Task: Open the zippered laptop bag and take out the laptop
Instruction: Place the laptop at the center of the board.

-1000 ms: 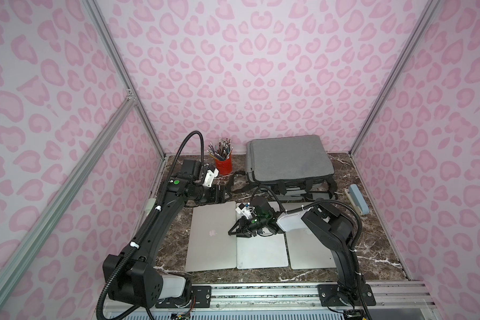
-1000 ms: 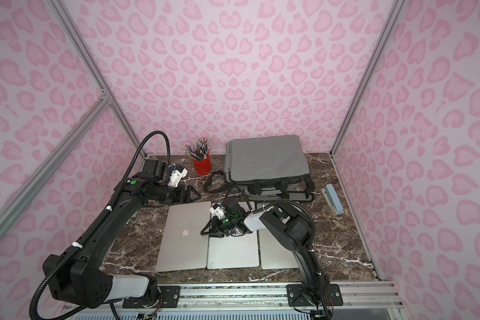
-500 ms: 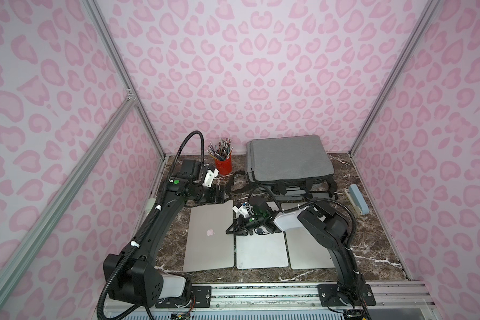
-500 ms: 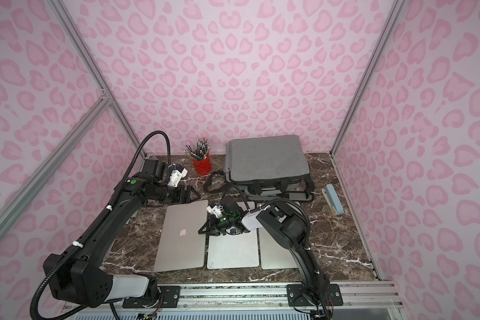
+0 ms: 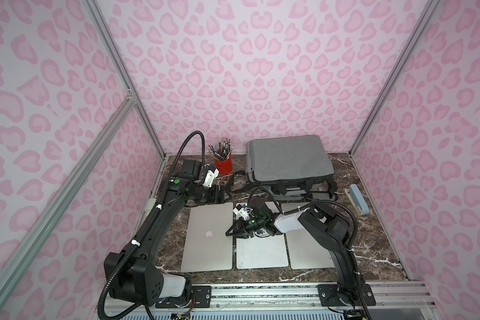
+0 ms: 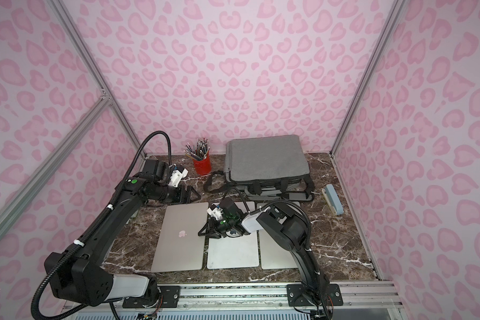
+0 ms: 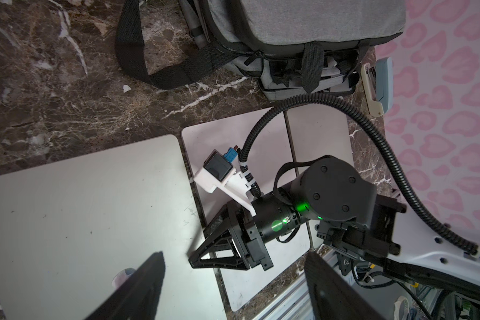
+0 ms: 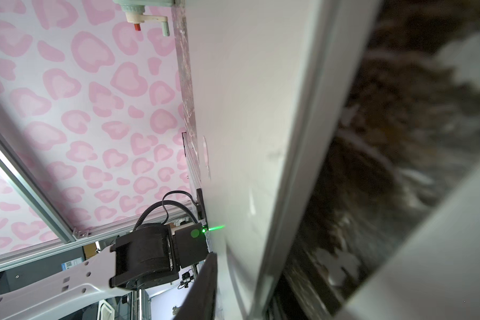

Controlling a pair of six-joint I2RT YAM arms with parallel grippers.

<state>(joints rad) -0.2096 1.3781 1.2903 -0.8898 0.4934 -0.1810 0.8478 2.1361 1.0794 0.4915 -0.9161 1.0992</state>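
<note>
The grey laptop bag (image 5: 287,158) (image 6: 266,156) (image 7: 302,22) lies flat at the back of the table, its black handles facing the arms. The silver laptop (image 5: 205,243) (image 6: 178,243) (image 7: 81,207) (image 8: 247,110) lies closed on the marble, outside the bag, at front left. My right gripper (image 5: 227,233) (image 6: 200,234) (image 7: 190,257) is rolled on its side at the laptop's right edge. One finger (image 8: 205,285) rests on the lid; the other is hidden. My left gripper (image 5: 222,194) (image 6: 193,194) (image 7: 233,291) hangs open just beyond the laptop's far edge, holding nothing.
Two pale flat pads (image 5: 261,252) (image 5: 308,249) lie right of the laptop. A red cup of pencils (image 5: 222,166) stands at the back left, and a blue-grey stapler (image 5: 356,198) by the right wall. The bag's black strap (image 5: 236,182) trails onto the marble.
My right gripper has crept a little to the left, and the laptop's right edge has shifted slightly left with it. The left arm has stayed still.
</note>
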